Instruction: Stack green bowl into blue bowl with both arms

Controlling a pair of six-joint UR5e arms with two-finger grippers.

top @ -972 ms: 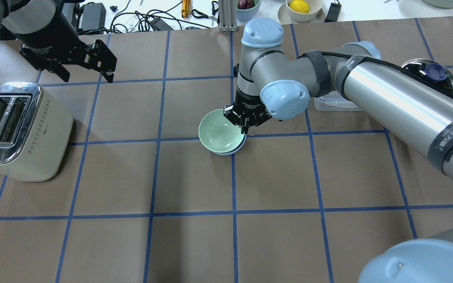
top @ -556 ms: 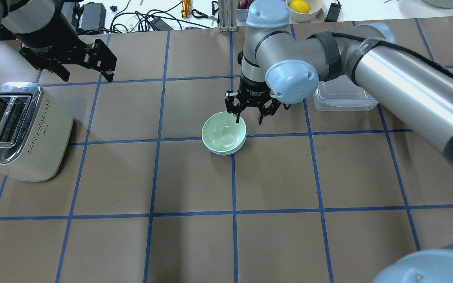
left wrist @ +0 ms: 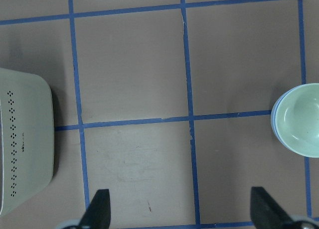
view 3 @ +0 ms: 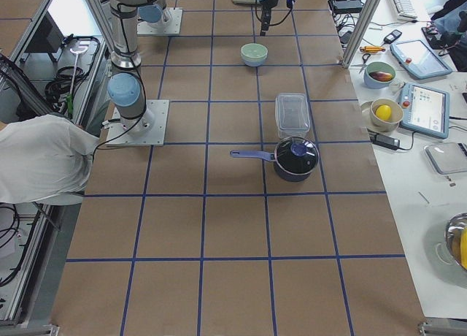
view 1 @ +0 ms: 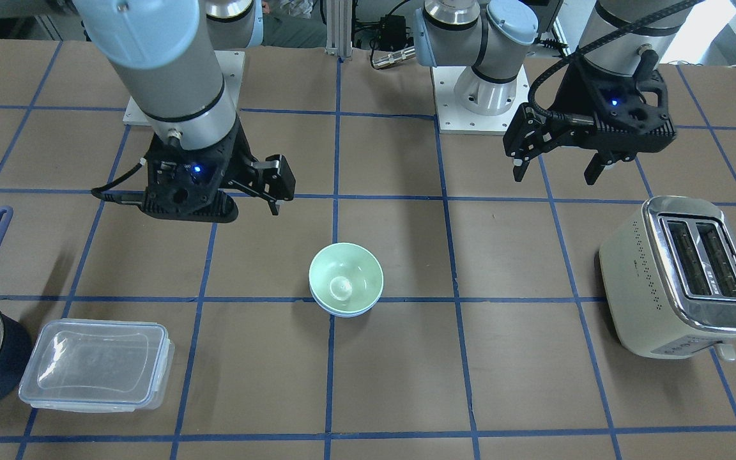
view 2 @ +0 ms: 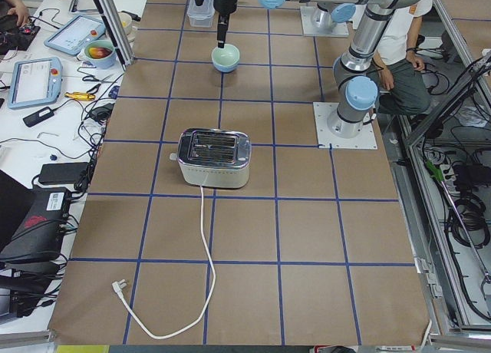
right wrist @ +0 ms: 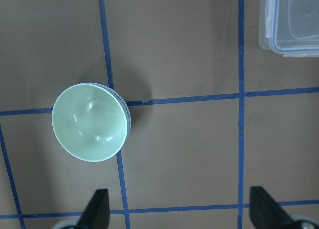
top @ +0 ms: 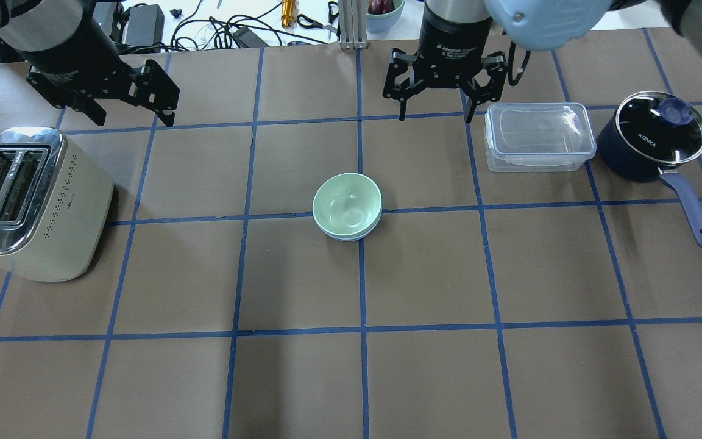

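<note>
With the overhead view as the dial and twelve o'clock at the far edge, the small pale mint-green bowl (top: 347,204) sits nested upright inside the small light powder-blue bowl (top: 351,236). Only a thin blue rim shows below and around the green one. The stacked pair rests near the middle of the brown paper-covered desk (top: 302,378), at a crossing of its blue tape grid lines. Nothing touches either bowl.

Right end effector (top: 435,116): at about one o'clock from the stack, well apart from it and raised above the desk, fingers spread wide and holding nothing. Its wrist camera looks down on the stack from between the two parted fingertips.

Left end effector (top: 136,122): at about ten o'clock from the stack, well apart, also spread wide and holding nothing.

Cream two-slot toaster with chrome top (top: 34,207): at nine o'clock from the bowls, near the overhead view's left edge.

Clear rectangular plastic container with a clip lid (top: 538,135): at about two o'clock. Just beyond it stands a dark navy saucepan with a glass lid (top: 652,137), handle pointing toward five o'clock.
</note>
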